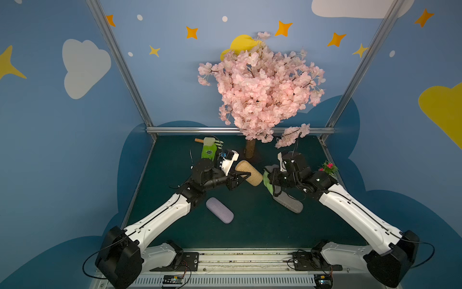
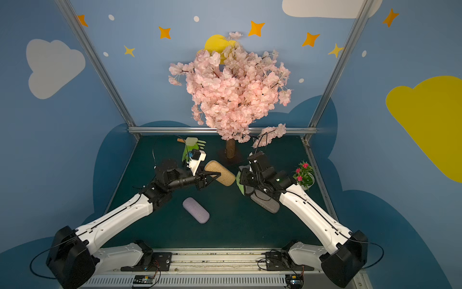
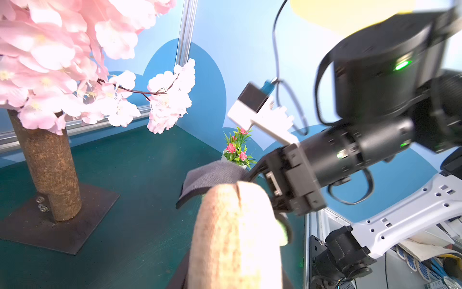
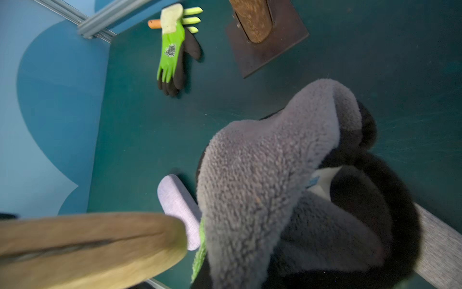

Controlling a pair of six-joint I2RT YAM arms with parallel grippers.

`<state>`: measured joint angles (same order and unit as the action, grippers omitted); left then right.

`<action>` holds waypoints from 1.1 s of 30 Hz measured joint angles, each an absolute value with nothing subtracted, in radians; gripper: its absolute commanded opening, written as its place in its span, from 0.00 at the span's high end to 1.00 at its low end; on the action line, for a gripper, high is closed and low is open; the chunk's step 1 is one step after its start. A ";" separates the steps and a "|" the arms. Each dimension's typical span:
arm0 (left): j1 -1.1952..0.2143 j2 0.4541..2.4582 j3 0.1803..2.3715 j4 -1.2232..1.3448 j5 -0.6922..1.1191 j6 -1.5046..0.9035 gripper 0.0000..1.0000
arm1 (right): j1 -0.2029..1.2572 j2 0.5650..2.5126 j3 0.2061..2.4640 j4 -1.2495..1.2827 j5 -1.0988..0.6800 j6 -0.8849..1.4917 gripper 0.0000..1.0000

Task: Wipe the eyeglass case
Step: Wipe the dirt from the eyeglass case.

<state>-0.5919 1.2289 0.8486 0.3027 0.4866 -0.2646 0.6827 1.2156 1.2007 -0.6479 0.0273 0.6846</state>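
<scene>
case (image 1: 253,179), tan, clamped in the left pincer (image 1: 246,175) and held off the table (image 1: 250,225), free end sticking out ahead toward the right pincer (image 1: 269,178), itself clamped on a grey cloth (image 4: 262,175) just beyond, likely so cloth can rub case.

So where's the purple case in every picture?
Both top views: the purple case lies flat, below the middle and a bit to the left.
Left wrist: not in it.
Right wrist: the purple case peeks out between the grey cloth and the tan case.
Shared landmark: the brown tree trunk.
</scene>
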 measured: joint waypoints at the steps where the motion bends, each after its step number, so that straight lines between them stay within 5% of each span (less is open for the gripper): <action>1: -0.592 1.242 0.848 0.306 0.477 -0.275 0.97 | 0.698 1.213 1.225 -0.647 0.036 0.679 1.00; 11: -0.629 1.361 0.835 0.383 0.448 -0.401 0.97 | 0.920 1.345 1.437 -0.542 0.081 0.641 1.00; 25: -0.609 1.292 0.797 0.421 0.387 -0.446 0.97 | 0.722 1.206 1.110 -0.490 0.045 0.702 1.00; 33: -0.604 1.279 0.802 0.463 0.317 -0.493 0.97 | 0.789 1.199 1.242 -0.641 0.196 0.623 1.00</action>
